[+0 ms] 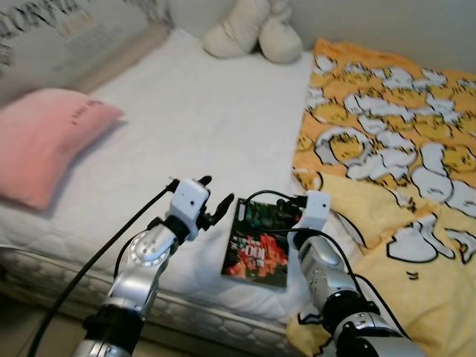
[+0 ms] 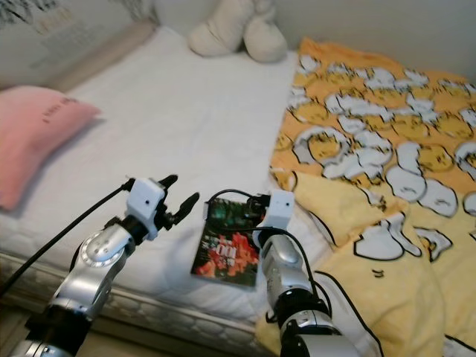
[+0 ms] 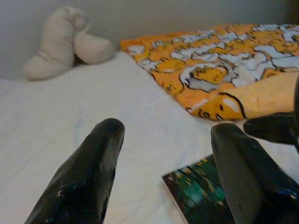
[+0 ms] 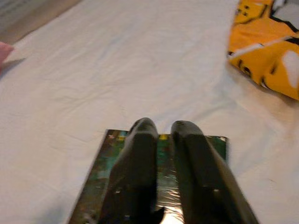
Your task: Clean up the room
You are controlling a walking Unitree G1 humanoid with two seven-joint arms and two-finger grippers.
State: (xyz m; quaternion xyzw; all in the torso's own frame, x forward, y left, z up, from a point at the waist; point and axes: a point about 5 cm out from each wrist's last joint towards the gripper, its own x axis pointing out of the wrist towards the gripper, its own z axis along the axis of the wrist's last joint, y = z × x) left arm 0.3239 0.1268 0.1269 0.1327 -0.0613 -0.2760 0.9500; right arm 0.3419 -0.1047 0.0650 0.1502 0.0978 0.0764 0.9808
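Note:
A dark book (image 1: 256, 249) with a red and green cover lies flat on the white mattress (image 1: 186, 119), near its front edge. My right gripper (image 1: 274, 202) reaches over the book's far end; in the right wrist view the gripper (image 4: 161, 126) has its two black fingers side by side with a thin gap, shut just above the cover (image 4: 103, 163). My left gripper (image 1: 213, 199) hovers open just left of the book. In the left wrist view its fingers (image 3: 100, 154) stand wide apart, and the book's corner (image 3: 196, 191) lies between them.
An orange and yellow patterned blanket (image 1: 387, 134) covers the right side of the bed and hangs over the front. A pink pillow (image 1: 44, 141) lies at the left, a cream plush toy (image 1: 256, 30) at the back, and a grey printed cushion (image 1: 67, 37) at the far left.

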